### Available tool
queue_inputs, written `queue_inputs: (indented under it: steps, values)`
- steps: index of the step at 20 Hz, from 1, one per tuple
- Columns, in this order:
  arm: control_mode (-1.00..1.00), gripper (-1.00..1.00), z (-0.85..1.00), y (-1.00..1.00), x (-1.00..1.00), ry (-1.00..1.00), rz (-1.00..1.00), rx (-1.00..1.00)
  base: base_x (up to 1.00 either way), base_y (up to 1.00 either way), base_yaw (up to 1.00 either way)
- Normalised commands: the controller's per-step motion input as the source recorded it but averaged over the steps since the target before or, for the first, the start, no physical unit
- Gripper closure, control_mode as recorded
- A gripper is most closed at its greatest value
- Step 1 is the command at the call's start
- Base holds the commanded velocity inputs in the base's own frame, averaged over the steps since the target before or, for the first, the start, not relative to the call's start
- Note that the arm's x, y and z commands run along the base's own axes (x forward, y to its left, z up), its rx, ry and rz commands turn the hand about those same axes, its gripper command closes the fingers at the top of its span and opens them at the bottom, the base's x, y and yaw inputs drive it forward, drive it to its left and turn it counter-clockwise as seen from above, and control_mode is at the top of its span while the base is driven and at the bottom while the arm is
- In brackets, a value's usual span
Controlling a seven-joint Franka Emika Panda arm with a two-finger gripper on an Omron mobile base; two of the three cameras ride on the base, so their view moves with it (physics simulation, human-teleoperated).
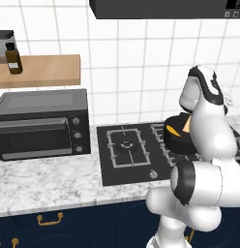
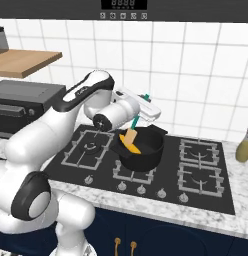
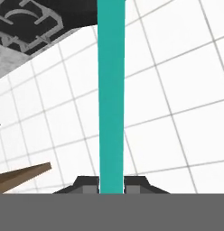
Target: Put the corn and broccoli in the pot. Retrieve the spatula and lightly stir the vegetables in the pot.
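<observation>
The fingers (image 3: 90, 184) are clamped tight on the spatula (image 3: 111, 94), gripping its teal handle at the end away from the blade, which leaves the working end free to reach into the pot (image 2: 141, 148). In the right base view the handle slants from the gripper (image 2: 142, 113) down and left, its yellowish blade dipping inside the pot's rim. The corn (image 2: 132, 148) lies in the pot, just beside the blade; broccoli cannot be made out. The pot sits on a middle burner of the stove (image 2: 196, 175), set into the surface.
</observation>
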Motion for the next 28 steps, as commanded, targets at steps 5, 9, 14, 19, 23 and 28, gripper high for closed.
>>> queue_inputs:
  steps: [5,9,14,19,23,28]
  values:
    - [-1.00,1.00,-0.19,-0.05,0.27,0.03,0.00,0.00,0.00,0.00,0.00]
    - [-1.00,1.00,-0.20,-0.03,0.05,0.00,0.00,-0.01,0.00,0.00,0.00]
    - [-1.00,1.00,-0.27,-0.04,0.12,0.00,-0.01,-0.02,0.00,0.00,0.00]
    - [-1.00,1.00,-0.26,-0.01,0.16,0.00,-0.02,-0.04,0.00,0.00,0.00]
    - [-1.00,1.00,-0.44,0.00,0.18,0.00,-0.02,-0.05,0.00,0.00,0.00]
    - [-1.00,1.00,-0.48,0.00,0.18,0.00,-0.02,-0.01,0.00,0.00,0.00]
